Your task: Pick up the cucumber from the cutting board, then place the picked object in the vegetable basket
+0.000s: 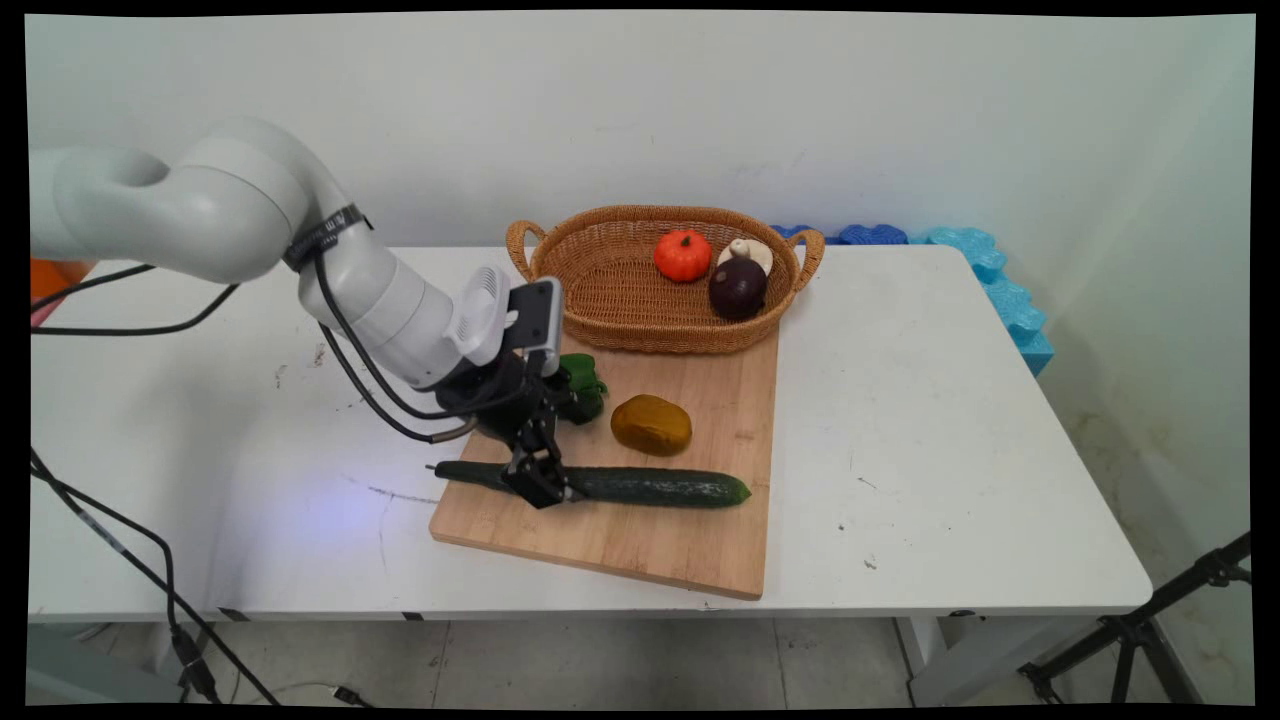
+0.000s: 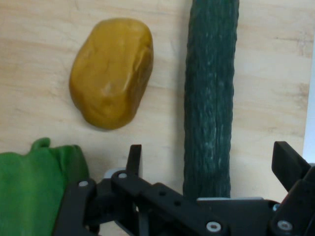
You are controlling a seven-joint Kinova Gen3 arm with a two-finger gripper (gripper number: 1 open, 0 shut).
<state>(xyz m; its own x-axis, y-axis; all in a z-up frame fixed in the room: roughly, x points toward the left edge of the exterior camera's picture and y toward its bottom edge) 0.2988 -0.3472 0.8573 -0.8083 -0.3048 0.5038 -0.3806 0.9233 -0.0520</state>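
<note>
A long dark green cucumber [image 1: 650, 487] [image 2: 209, 98] lies along the near part of a wooden cutting board [image 1: 650, 550]. My gripper [image 1: 540, 485] [image 2: 211, 162] is down over the cucumber's left portion. It is open, with one finger on each side and a gap between each finger [image 2: 134, 158] and the skin. A yellow-brown potato [image 1: 651, 424] [image 2: 110, 73] rests on the board just behind the cucumber. A green pepper [image 1: 582, 385] [image 2: 34, 187] sits beside the hand, partly hidden by it in the main view.
A wicker basket [image 1: 620, 300] stands at the board's far end, holding a small orange pumpkin [image 1: 682, 255], a dark purple vegetable [image 1: 737, 287] and a pale mushroom [image 1: 752, 250]. Blue foam pieces [image 1: 1000, 290] line the table's back right edge. A tripod [image 1: 1150, 620] stands on the floor at right.
</note>
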